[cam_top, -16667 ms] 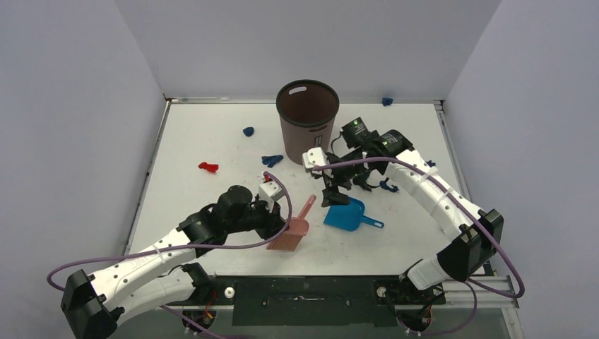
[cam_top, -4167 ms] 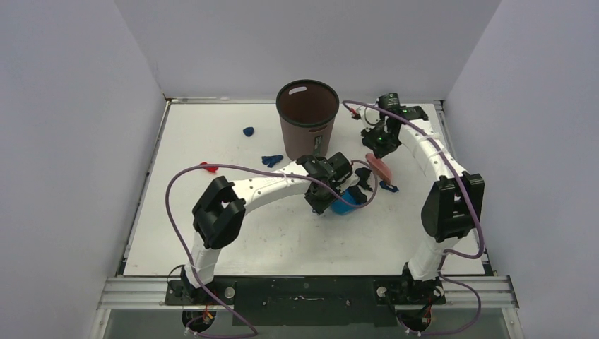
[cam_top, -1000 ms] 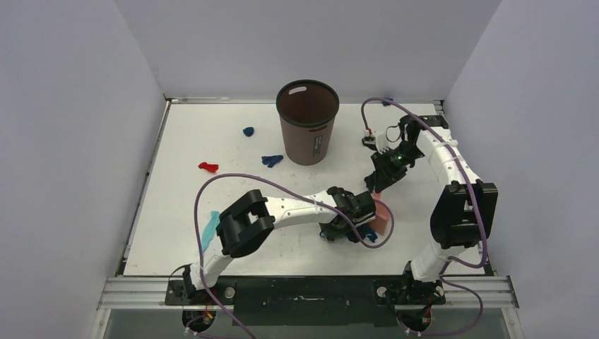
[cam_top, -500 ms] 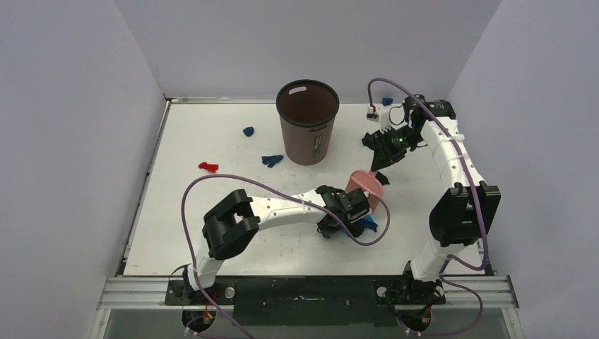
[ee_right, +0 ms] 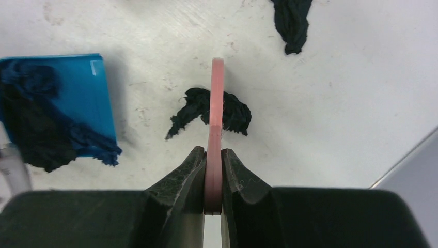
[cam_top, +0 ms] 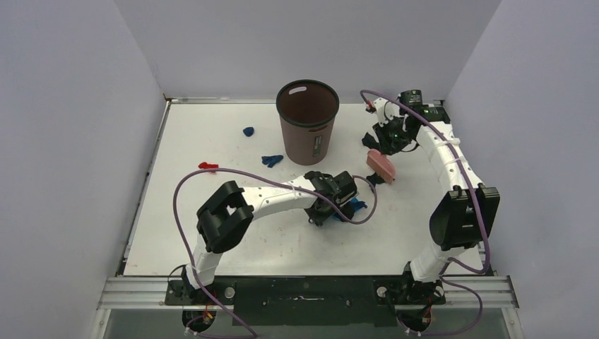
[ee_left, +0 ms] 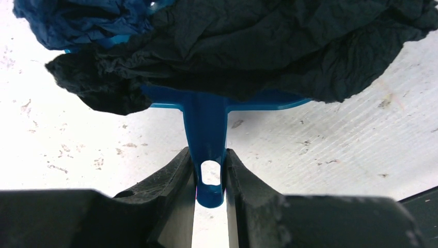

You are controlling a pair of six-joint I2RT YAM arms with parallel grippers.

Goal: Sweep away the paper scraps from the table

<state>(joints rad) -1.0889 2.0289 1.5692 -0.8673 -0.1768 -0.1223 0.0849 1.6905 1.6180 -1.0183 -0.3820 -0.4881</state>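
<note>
left gripper (ee_left: 210, 178) clamped on dustpan (ee_left: 206, 116) handle | right gripper (ee_right: 213, 170) clamped on pink brush (ee_right: 217, 98) | paper scraps (ee_left: 232, 46) partly in dustpan, black wad (ee_right: 236, 112) on table (ee_right: 361, 103) beside brush | seem light, soft: push, not pinch

Overview plus two wrist close-ups.
From high behind, facing down; close-ups near the table (cam_top: 212, 141), all sharing the dustpan (ee_right: 88, 101).
</note>
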